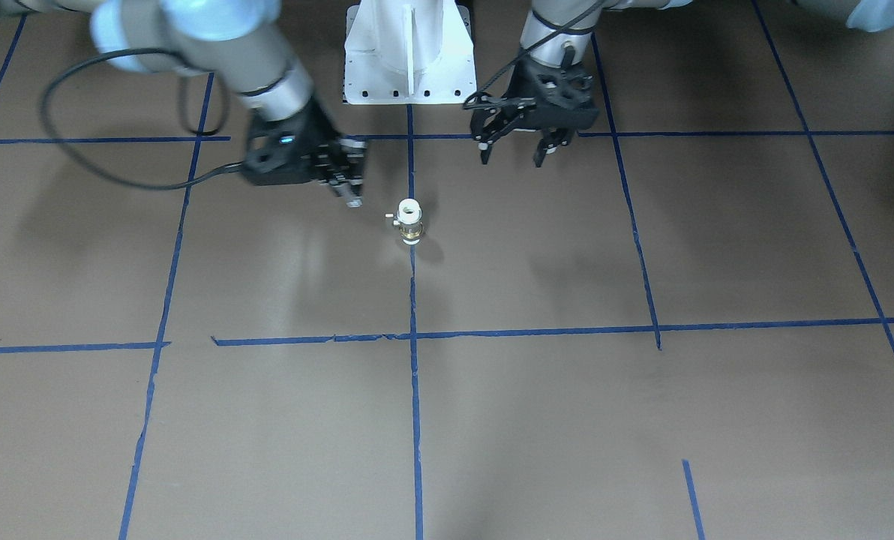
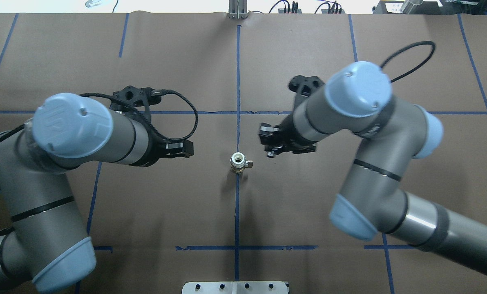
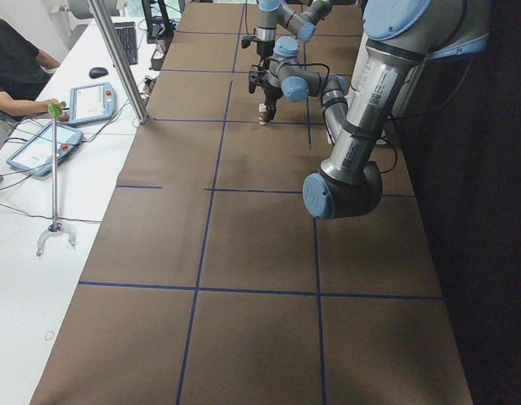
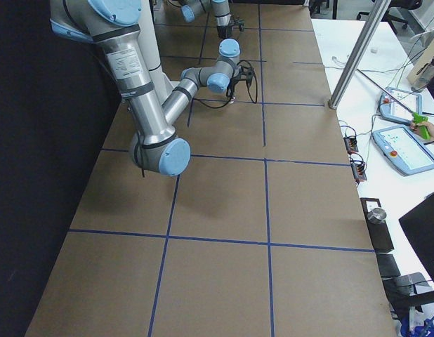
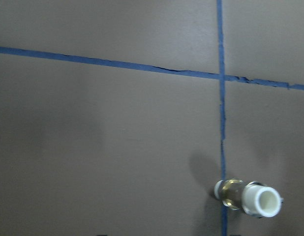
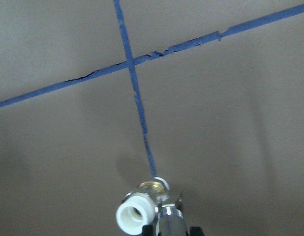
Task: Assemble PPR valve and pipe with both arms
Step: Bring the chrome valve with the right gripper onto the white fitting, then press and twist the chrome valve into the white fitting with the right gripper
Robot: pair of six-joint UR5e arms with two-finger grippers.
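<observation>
The left hand [image 1: 512,154] gapes, the right hand [image 1: 351,196] clamps the pipe [image 6: 167,223] (PPR valve [image 1: 409,221] upright).

White-and-brass PPR valve [image 1: 410,222] on brown table [image 1: 567,420] gridded with blue tape lines [image 1: 415,420].

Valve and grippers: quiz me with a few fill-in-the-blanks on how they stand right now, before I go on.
1. The valve stands ___ on a blue tape line.
2. The left gripper hangs ___ and empty.
3. The right gripper is ___ on the pipe.
4. The valve's stem points toward the ___ gripper.

Missing words: upright; open; shut; right.
</observation>
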